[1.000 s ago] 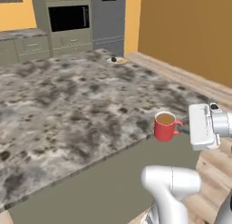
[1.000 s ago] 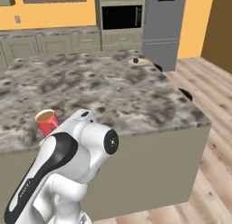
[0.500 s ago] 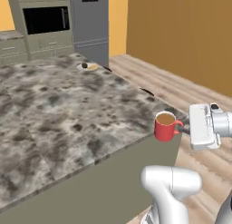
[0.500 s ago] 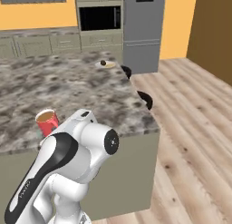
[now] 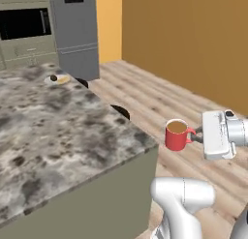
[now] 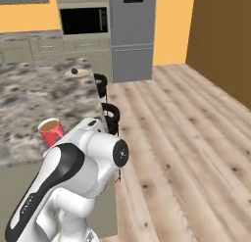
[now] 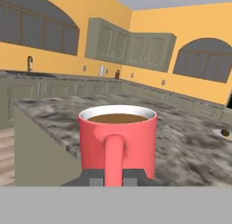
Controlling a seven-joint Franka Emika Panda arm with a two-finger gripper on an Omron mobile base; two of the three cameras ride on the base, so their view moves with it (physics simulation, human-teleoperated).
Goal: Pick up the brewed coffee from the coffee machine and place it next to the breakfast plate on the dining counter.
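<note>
Gripper [image 5: 197, 135] closed on the handle of the mug [image 5: 177, 134], which it carries upright, brown coffee visible at the rim. In the left base view the mug hangs in the air beyond the near right corner of the island counter [image 5: 58, 136], over the wooden floor [image 5: 164, 95], not touching the marble top. In the right base view the mug [image 6: 51, 131] appears just left of the arm's white shoulder [image 6: 78, 172], in front of the marble top [image 6: 34, 99]. In the hand view the mug [image 7: 118, 141] faces the camera handle-first, the two dark fingertips [image 7: 93, 177] pressed against the base of the handle on either side, with the counter [image 7: 181, 128] spreading behind it.

The plate [image 5: 57, 79] lies at the far right edge of the counter, well apart from the mug, bearing a yellow piece and a dark round piece; also seen in the right base view [image 6: 78, 72]. Black stools [image 6: 109, 111] stand along the counter's right side. A grey refrigerator [image 6: 131, 34] and a built-in oven [image 6: 84, 20] stand against the far wall.
</note>
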